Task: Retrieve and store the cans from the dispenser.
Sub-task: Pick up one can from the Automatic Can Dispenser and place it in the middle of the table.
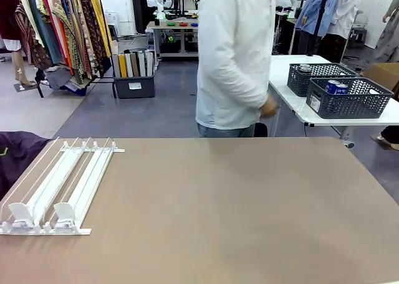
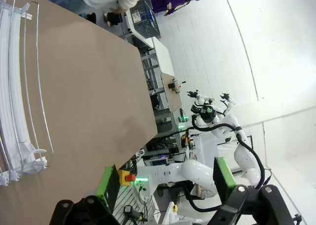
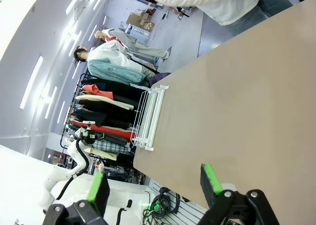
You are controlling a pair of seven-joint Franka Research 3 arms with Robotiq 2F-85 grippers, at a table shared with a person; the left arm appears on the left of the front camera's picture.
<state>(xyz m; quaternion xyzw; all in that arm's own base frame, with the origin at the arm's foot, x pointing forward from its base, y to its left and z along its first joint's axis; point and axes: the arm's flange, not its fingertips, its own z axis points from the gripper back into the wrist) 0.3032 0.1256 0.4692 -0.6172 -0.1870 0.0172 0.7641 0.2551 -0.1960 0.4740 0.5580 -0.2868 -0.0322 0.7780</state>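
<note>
A flat white plastic dispenser (image 1: 59, 187) of long parallel rails lies at the left edge of the brown tabletop (image 1: 237, 209), its small white pusher blocks (image 1: 43, 214) sitting at the near end toward the robot's side, and its lanes appear to hold no cans. The blue drink cans with silver tops (image 1: 337, 87) sit in a dark grey mesh basket (image 1: 349, 99) on a white side table (image 1: 293, 78) beyond the far right corner, with a second mesh basket (image 1: 315, 77) just behind it. A person in a white long-sleeved shirt (image 1: 234, 56) stands at the far edge, one hand (image 1: 269, 107) lowered toward the side table.

The left gripper (image 2: 163, 183) hangs above the table's near edge with its green-padded fingers spread apart and nothing between them; the dispenser's curved rails run along the left of its wrist view. The right gripper (image 3: 155, 185) is likewise open and empty over the bare surface, the rack far off toward the opposite edge.

Judged from here, the risk lies in reaching early: with the lanes seemingly unloaded, a grasp at the rack would close on air or nudge the light rails askew, and any arm crossing the far edge could meet the person's hand.
</note>
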